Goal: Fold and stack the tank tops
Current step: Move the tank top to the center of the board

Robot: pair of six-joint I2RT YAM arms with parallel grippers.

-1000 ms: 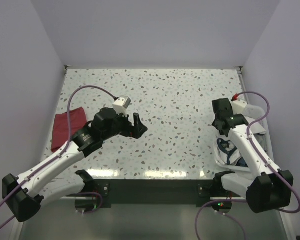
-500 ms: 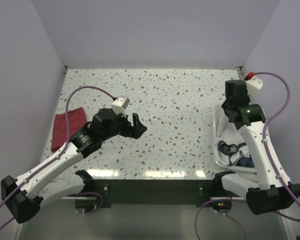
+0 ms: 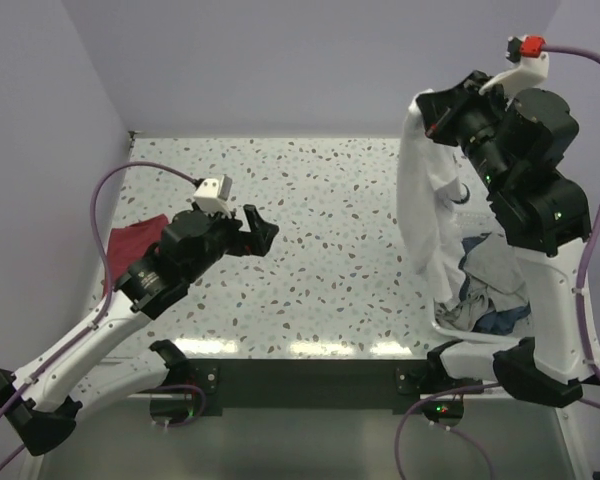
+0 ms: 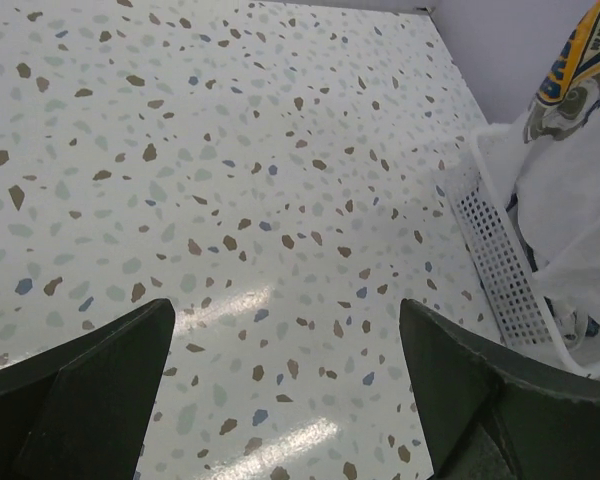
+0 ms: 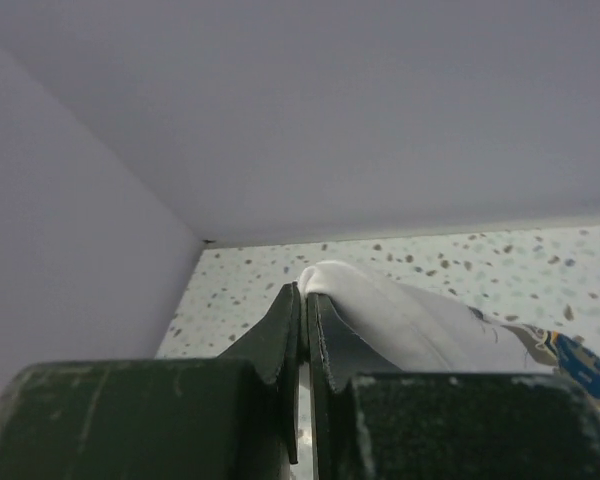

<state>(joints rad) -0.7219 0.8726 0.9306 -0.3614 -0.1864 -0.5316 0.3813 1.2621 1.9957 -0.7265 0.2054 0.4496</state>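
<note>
A white tank top [image 3: 425,200] hangs in a long drape from my right gripper [image 3: 427,108], which is raised high over the table's right side and shut on a fold of it. Its lower end reaches down into the basket. In the right wrist view the white cloth [image 5: 410,320] bulges out beside the pinched jaws of that gripper [image 5: 304,295], with a printed graphic at the right edge. The dark red tank top [image 3: 130,245] lies folded at the table's left edge, partly behind my left arm. My left gripper [image 3: 260,228] hovers open over the middle-left, empty [image 4: 285,340].
A white lattice basket [image 3: 450,325] stands at the right edge with more crumpled cloth [image 3: 490,285] in it. Its wall [image 4: 500,260] also shows in the left wrist view, next to the hanging top [image 4: 580,180]. Walls enclose the speckled table [image 3: 330,220].
My right gripper closed in the basket and rose high, pulling the white tank top up with it. The left arm shifted slightly left and back, still open.
</note>
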